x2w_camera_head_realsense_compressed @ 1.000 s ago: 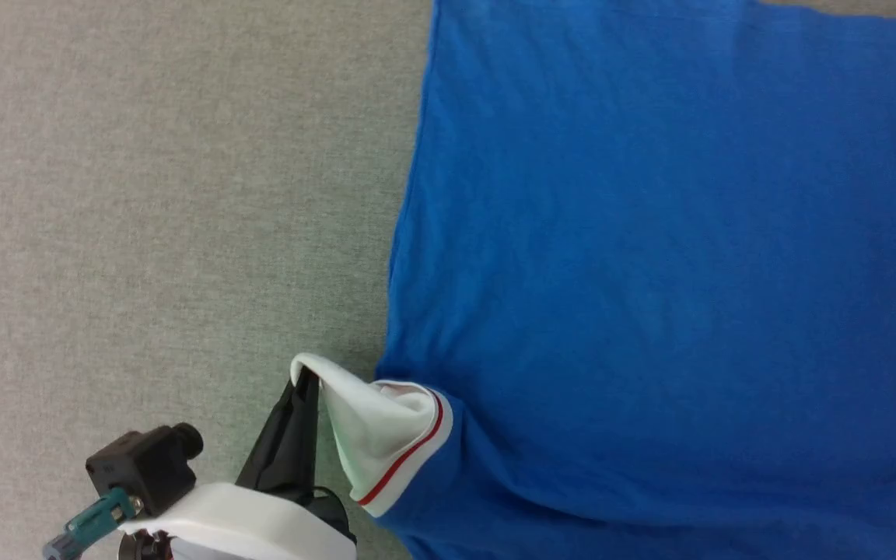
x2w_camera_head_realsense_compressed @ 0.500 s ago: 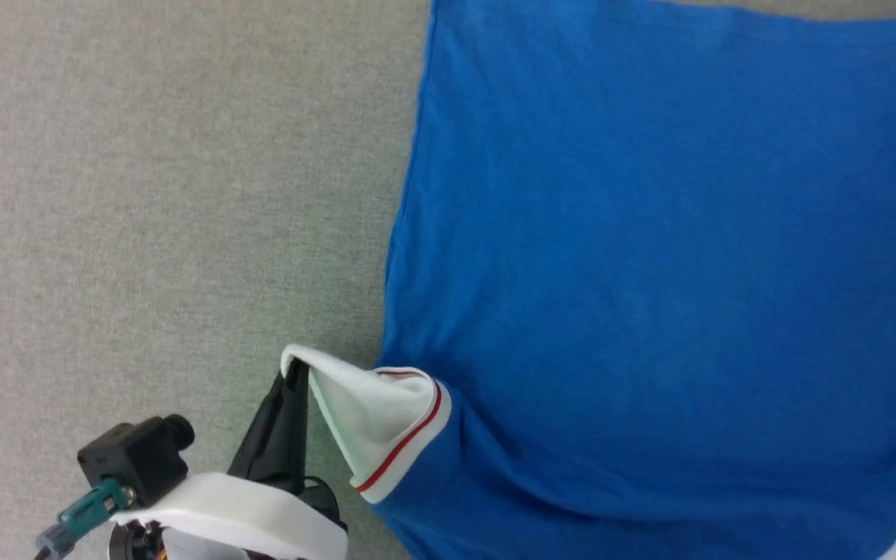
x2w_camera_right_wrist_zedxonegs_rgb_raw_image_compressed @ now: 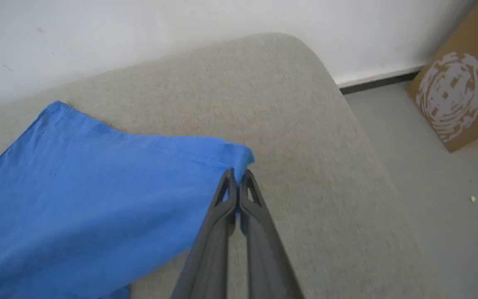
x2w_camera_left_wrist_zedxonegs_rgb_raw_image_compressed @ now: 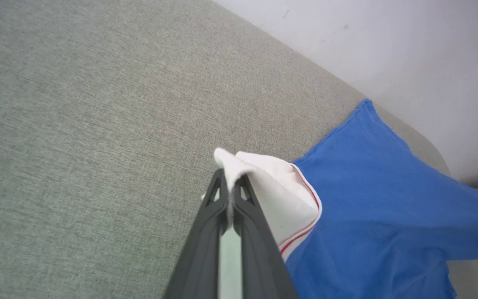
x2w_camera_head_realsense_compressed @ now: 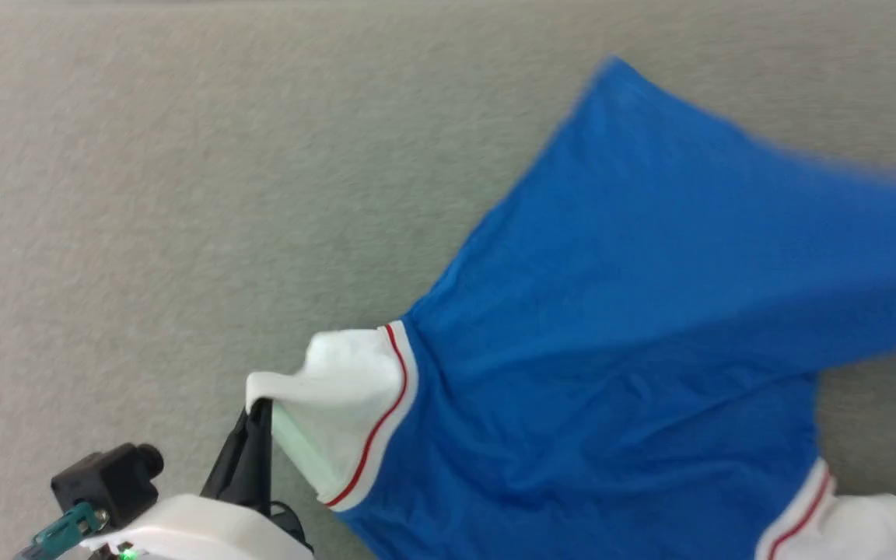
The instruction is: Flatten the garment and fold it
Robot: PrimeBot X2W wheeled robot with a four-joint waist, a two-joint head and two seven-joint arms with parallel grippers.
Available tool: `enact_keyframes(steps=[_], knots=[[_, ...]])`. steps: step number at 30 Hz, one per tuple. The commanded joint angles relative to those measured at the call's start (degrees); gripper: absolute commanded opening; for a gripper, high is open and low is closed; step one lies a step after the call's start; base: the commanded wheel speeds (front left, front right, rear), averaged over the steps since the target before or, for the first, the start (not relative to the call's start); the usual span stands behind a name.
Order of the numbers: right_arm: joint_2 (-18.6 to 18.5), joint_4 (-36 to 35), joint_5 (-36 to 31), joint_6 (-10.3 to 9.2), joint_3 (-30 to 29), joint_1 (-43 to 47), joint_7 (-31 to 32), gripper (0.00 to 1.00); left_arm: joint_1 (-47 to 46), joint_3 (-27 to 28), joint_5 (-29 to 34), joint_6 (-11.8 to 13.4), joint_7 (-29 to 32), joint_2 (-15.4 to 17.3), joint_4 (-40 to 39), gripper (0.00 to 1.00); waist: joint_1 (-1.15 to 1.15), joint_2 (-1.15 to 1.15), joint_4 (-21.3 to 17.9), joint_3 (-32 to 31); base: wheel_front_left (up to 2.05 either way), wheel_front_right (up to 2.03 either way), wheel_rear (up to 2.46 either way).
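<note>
Gripping a fold of the white sleeve (x2w_camera_left_wrist_zedxonegs_rgb_raw_image_compressed: pixel 276 195), the left end effector (x2w_camera_left_wrist_zedxonegs_rgb_raw_image_compressed: pixel 231 182) is standing clenched, its two dark fingers pressing together on the cloth at the centre of the left wrist view. In the head view it is showing at the lower left (x2w_camera_head_realsense_compressed: pixel 260 404), holding that sleeve raised off the surface.

The garment (x2w_camera_head_realsense_compressed: pixel 611 327), a royal-blue jersey T-shirt with white sleeves and red-and-white striped trim, is stretching from the lower centre to the right edge of the head view. It is hanging partly lifted above the grey fabric-covered counter (x2w_camera_head_realsense_compressed: pixel 183 194) and is showing blurred at its upper right. Its second white sleeve (x2w_camera_head_realsense_compressed: pixel 876 529) is sitting in the lower right corner.

The right end effector (x2w_camera_right_wrist_zedxonegs_rgb_raw_image_compressed: pixel 235 176) is clenching a blue corner of the garment at the centre of the right wrist view, holding it above the counter. A brown cardboard box (x2w_camera_right_wrist_zedxonegs_rgb_raw_image_compressed: pixel 459 95) is standing on the grey floor (x2w_camera_right_wrist_zedxonegs_rgb_raw_image_compressed: pixel 430 207) at the upper right, near a white wall (x2w_camera_right_wrist_zedxonegs_rgb_raw_image_compressed: pixel 139 33).
</note>
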Motion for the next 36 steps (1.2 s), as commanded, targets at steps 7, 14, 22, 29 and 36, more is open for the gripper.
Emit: enact_keyframes(steps=[7,14,22,29,36], knots=[[13.3,-9.5,3.8,-0.05,-11.7,20.5,1.8,0.0,2.1,1.2,-0.6,0.6,0.3,1.0,-0.6,0.0,0.02,-0.01,-5.6,-4.3,0.0,0.0,0.0],[17.6,-6.2,-1.2,-0.05,-5.4,26.6,-3.6,0.0,2.6,1.5,-0.8,0.8,1.2,1.7,0.1,0.0,0.02,-0.01,-6.7,-5.5,0.0,0.0,0.0],[15.9,5.6,-7.8,-0.05,6.3,21.5,-12.5,1.0,1.5,0.9,-1.2,0.8,2.0,1.6,2.5,0.0,0.02,-0.01,-7.1,-7.2,0.0,0.0,0.0],[10.2,-5.2,-5.7,-0.05,4.1,18.6,-11.7,1.0,1.3,-0.1,-0.3,0.8,1.7,1.5,2.8,0.0,0.02,-0.01,-5.3,-7.6,0.0,0.0,0.0],[4.5,-14.7,-6.5,-0.05,8.3,5.8,-4.6,1.0,-0.5,-1.9,0.6,0.4,1.1,0.9,2.4,0.0,0.02,-0.01,-2.9,-4.9,0.0,0.0,0.0]])
